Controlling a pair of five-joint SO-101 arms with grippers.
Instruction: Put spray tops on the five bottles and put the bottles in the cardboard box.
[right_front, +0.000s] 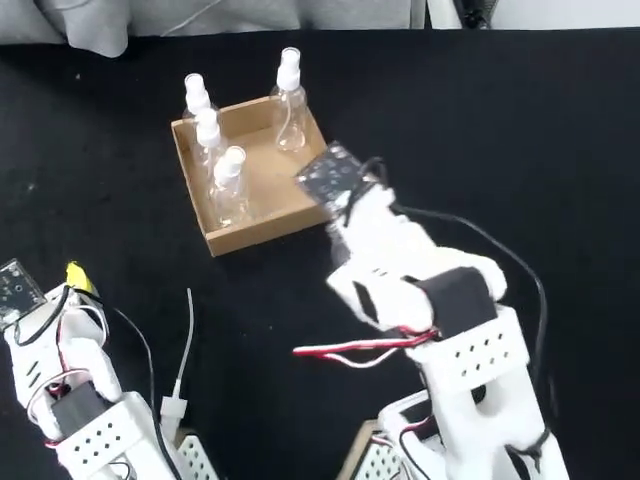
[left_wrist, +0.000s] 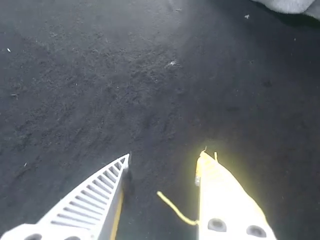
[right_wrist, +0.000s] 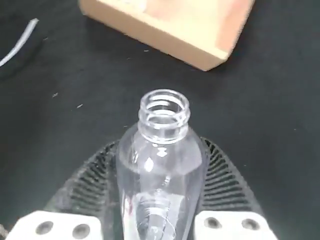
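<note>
Cardboard box (right_front: 266, 232) is noted upper left of centre, four capped bottles (right_front: 229, 186) standing inside. Uncapped bottle (right_wrist: 164, 114) is clamped in right gripper (right_wrist: 162, 145), near the box corner. Left gripper (left_wrist: 164, 157) jaws are held apart. Spray top (right_front: 172, 407) is laid lower left.

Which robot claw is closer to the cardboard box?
Right. The right claw, holding a topless bottle, is just beside the cardboard box; the left claw is far off.
</note>
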